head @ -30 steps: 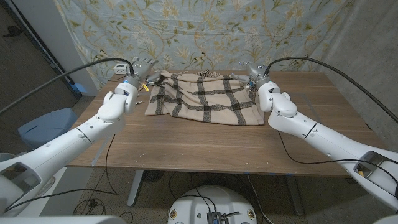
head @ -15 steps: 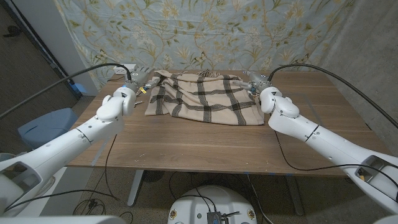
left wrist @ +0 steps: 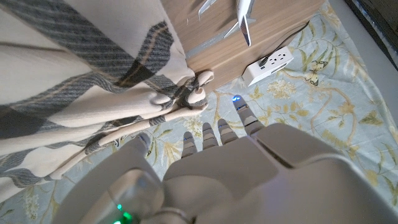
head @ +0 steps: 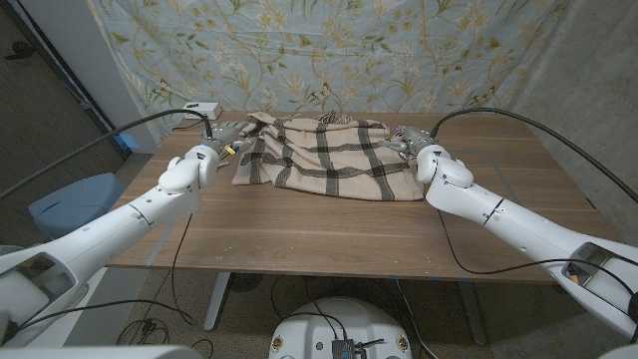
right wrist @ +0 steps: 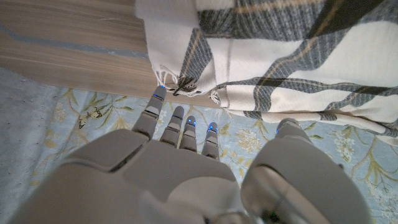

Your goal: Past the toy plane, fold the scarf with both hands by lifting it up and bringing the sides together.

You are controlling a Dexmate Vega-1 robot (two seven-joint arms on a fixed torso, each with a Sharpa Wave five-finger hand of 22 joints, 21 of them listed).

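**Both hands at the scarf's far corners**

The left hand (head: 221, 137) reaches out low over the table from a long, nearly straight arm, its fingers (left wrist: 211, 134) extended and spread, pointing toward the far left corner of the scarf (head: 324, 155). From the left wrist view the fingertips sit just short of a knotted tassel at the cloth's edge, with nothing between them; the hand is released. The right hand (head: 404, 139) mirrors it on the other side, fingers (right wrist: 176, 124) stretched toward the fringed far right corner, tips just beside the fringe, thumb apart from the rest, grasping nothing.

The scarf, cream with dark plaid lines, lies rumpled across the far middle of the wooden table (head: 319, 234), bunched higher along its far edge. The toy plane (head: 231, 140) sits just left of the scarf, beside the left hand. Farther left, at the table's far corner, rests a white power strip (head: 201, 110). A floral curtain (head: 329, 50) hangs behind the table.
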